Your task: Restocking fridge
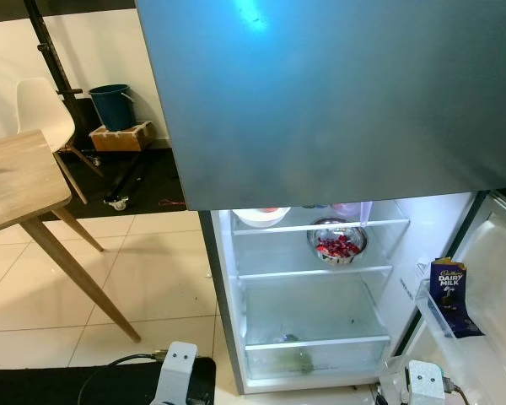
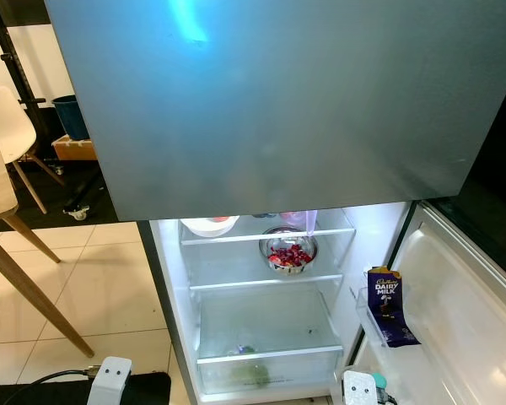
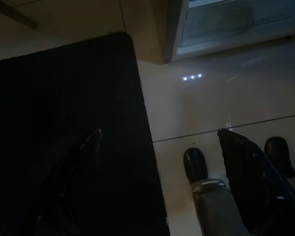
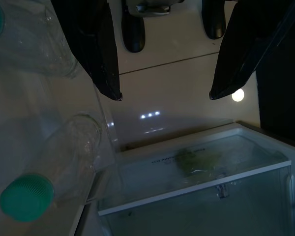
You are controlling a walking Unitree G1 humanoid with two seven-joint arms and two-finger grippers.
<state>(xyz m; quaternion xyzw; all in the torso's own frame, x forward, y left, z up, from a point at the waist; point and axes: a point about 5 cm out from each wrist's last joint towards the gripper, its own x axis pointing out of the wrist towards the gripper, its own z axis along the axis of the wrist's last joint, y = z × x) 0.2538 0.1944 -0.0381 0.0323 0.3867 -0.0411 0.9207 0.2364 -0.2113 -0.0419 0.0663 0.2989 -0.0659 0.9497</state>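
The fridge (image 1: 430, 228) stands open below a shut grey upper door (image 1: 337, 93). Its top glass shelf carries a white bowl (image 1: 261, 216) and the shelf below it a steel bowl (image 1: 338, 242) of red pieces. A purple Dairy Milk bar (image 1: 449, 287) stands in the door shelf (image 1: 433, 314). Something green lies in the crisper drawer (image 4: 201, 172). Both arms hang low in front of the fridge. My left gripper (image 3: 160, 135) is open over the floor and holds nothing. Near the drawer my right gripper (image 4: 164, 93) is open too, beside clear bottles (image 4: 64, 157) with green caps.
A black mat (image 1: 67, 384) lies on the tiled floor to the left of the fridge. Further left stand a wooden table (image 1: 17, 181), a white chair (image 1: 38, 105), a dark bucket (image 1: 112, 105) and a small wooden crate (image 1: 118, 135). My foot (image 3: 195, 164) shows on the tiles.
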